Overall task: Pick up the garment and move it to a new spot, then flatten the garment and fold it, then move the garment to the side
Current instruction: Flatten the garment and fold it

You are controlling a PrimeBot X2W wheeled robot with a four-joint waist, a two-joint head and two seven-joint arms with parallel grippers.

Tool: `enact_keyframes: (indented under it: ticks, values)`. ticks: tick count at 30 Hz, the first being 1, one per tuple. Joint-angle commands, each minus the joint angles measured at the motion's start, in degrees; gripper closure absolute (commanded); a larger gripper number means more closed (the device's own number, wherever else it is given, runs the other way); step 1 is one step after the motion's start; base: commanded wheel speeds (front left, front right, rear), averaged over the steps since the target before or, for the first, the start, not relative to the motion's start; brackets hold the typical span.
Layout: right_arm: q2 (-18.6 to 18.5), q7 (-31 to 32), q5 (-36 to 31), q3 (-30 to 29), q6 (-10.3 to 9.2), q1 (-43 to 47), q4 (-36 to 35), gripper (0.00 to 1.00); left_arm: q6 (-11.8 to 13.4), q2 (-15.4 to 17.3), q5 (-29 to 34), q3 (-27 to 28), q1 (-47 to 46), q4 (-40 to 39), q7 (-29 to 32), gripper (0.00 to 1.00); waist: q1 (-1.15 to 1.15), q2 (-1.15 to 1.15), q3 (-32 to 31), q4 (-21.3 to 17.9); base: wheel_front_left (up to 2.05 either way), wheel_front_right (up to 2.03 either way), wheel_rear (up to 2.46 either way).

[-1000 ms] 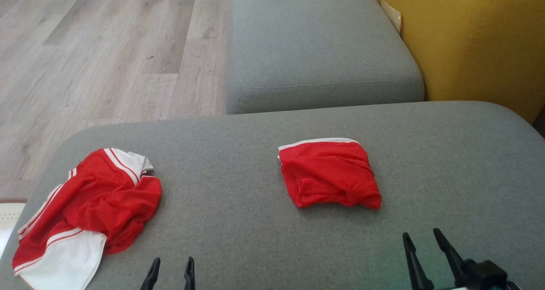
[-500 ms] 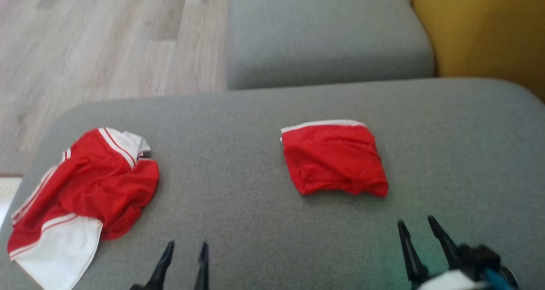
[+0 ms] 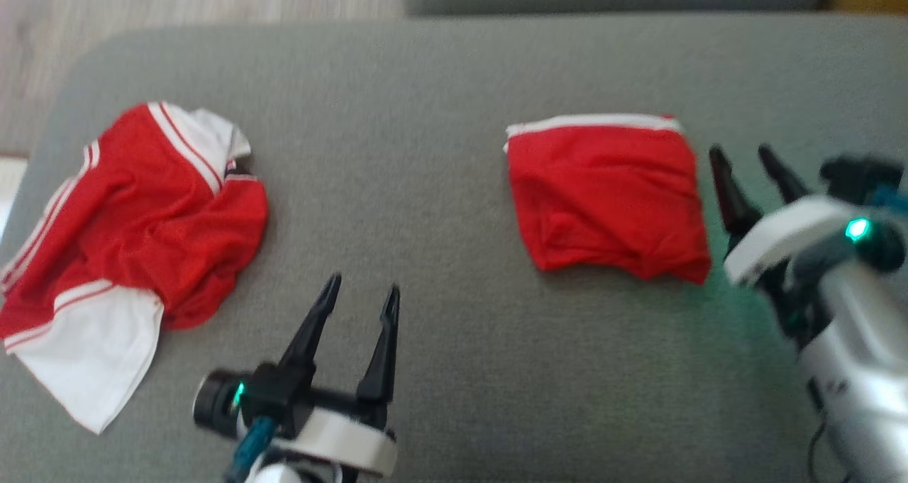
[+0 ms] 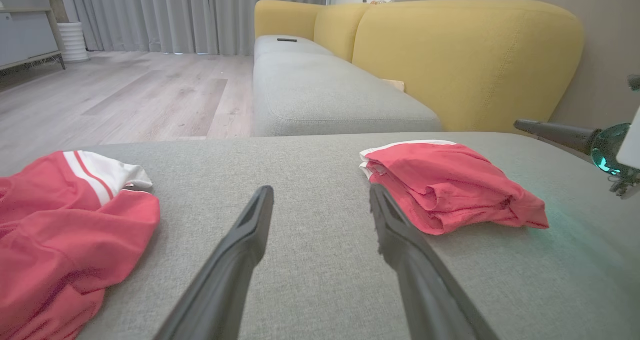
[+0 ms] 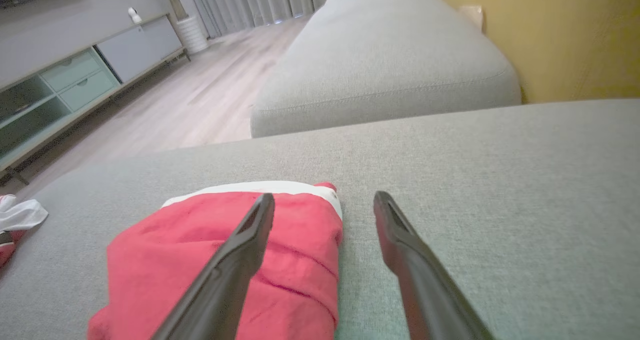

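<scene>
Grey fabric seat cushion (image 3: 425,150) carried both pieces of clothing. Folded red garment (image 3: 606,199) lay flat right of centre, with a white band along its far edge. Crumpled red-and-white garment (image 3: 142,235) sat well apart at the cushion's left end, bunched up, with a white panel toward the near edge.

Left gripper (image 3: 363,284) was released, fingers spread with nothing between them. It was over bare cushion between the two garments, toward the front, and touched neither.

Right gripper (image 3: 741,150) was also released and empty, just beside the folded red garment's right edge. In the right wrist view, the finger at that view's left overlapped the red cloth and the other finger was over bare grey. Whether either touched the cloth could not be told. In the left wrist view, one dark finger of the right gripper came in from the right edge, past the folded piece.

Behind were a second grey cushion (image 4: 325,95), a yellow sofa back (image 4: 465,55), pale wood floor (image 4: 125,95), grey curtains (image 4: 175,15) and a low cabinet (image 5: 75,75).
</scene>
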Motion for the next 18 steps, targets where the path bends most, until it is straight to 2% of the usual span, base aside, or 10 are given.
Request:
enact_keyframes:
  ticks: [1, 4, 11, 12, 14, 18]
  values:
    - [-1.82, 2.53, 2.51, 2.17, 0.39, -2.51, 0.15, 0.0, -0.33, -0.39, 0.37, 0.91, -3.14, -1.48, -0.7, 0.0, 0.0, 0.0, 4.68, 2.45, 0.0, 0.0, 0.0]
    - [-3.78, 7.79, 6.5, 4.58, 0.39, -4.76, 3.01, 0.0, -0.21, -0.39, 0.13, 0.1, -5.42, -1.17, -0.7, 0.0, 0.0, 0.0, 6.11, 3.26, 0.0, 0.0, 0.0]
    - [-5.02, 14.19, 12.96, 9.29, 0.39, -4.67, 3.65, 0.0, 1.02, -0.39, -0.32, -0.24, -7.05, -1.81, -0.7, 0.0, 0.0, 0.0, 7.58, 3.21, 0.0, 0.0, 0.0]
    - [-5.0, 14.7, 14.0, 9.77, 0.39, -4.36, 3.41, 0.11, 1.08, -0.39, -0.35, -0.31, -7.11, -1.97, -0.7, 0.0, 0.0, 0.0, 7.71, 3.01, 0.0, 0.0, 0.0]
    - [-5.47, 14.79, 14.85, 10.92, 0.39, -4.07, 2.59, 1.0, 1.19, -0.39, -0.35, -0.35, -7.19, -2.23, -0.7, 0.0, 0.0, 0.0, 8.03, 2.41, 0.0, 0.0, 0.0]
    - [-8.62, 12.74, 12.91, 12.5, 0.39, -4.94, 1.45, 1.0, 1.28, -0.39, -0.26, -0.1, -7.74, -3.13, -0.7, 0.0, 0.0, 0.0, 9.54, 0.12, 0.0, 0.0, 0.0]
